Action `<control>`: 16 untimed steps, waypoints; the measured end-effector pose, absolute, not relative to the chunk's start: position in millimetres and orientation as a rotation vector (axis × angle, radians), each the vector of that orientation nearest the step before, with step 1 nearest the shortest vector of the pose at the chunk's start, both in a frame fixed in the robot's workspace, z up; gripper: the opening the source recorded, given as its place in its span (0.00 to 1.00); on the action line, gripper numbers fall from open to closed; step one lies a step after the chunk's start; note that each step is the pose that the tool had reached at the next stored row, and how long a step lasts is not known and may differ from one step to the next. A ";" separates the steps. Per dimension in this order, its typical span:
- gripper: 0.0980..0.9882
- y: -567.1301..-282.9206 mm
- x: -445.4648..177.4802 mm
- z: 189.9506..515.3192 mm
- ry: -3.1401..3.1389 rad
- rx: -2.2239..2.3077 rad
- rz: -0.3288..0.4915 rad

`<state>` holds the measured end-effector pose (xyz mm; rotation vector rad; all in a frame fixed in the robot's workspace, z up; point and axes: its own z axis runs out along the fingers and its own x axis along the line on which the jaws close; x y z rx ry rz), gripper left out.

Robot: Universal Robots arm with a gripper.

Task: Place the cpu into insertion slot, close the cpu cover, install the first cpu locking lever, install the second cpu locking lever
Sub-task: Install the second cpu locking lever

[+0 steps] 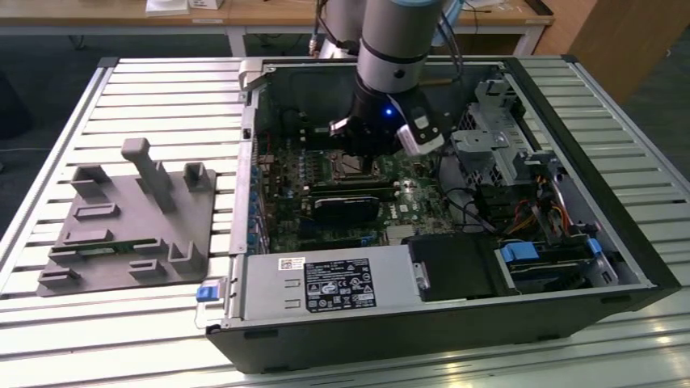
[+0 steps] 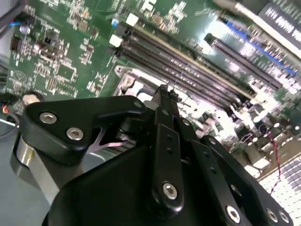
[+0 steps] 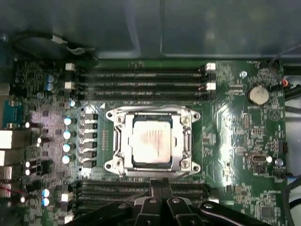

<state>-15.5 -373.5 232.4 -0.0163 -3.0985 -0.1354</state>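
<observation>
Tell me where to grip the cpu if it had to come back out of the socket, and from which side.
Judging from the first wrist view, the cpu lies flat inside the cpu cover, whose frame overlaps its edges. Only the silver top shows through the opening, so the edges look out of reach while the cover is down. With it raised, two opposite edges, approached straight from above, seem best. The gripper sits above the socket.

Open computer case (image 1: 431, 323), black, lying on its side on a slatted metal worktop (image 1: 161, 89). Inside: green motherboard (image 1: 356, 206), labelled silver power supply (image 1: 323, 284) at the near edge, drive bays with blue tabs (image 1: 539, 259) toward the exterior view's right. Robot arm (image 1: 397, 40), grey, reaching down into the case over the board. Grey moulded fixture tray (image 1: 124, 222) on the worktop, toward the exterior view's left, just beside the case.
</observation>
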 end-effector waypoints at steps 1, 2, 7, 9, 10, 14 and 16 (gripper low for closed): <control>0.01 -374.8 -16.8 232.2 -3.098 -0.017 -0.136; 0.01 -375.4 -19.3 232.0 -3.098 -0.016 -0.136; 0.01 -376.4 -30.8 228.6 -3.097 -0.016 -0.155; 0.01 -377.5 -30.9 227.5 -3.096 -0.016 -0.166; 0.01 -378.6 -31.3 227.2 -3.096 -0.015 -0.180; 0.01 -381.4 -36.5 226.1 -3.094 -0.015 -0.202; 0.01 -383.9 -38.0 225.4 -3.094 -0.015 -0.208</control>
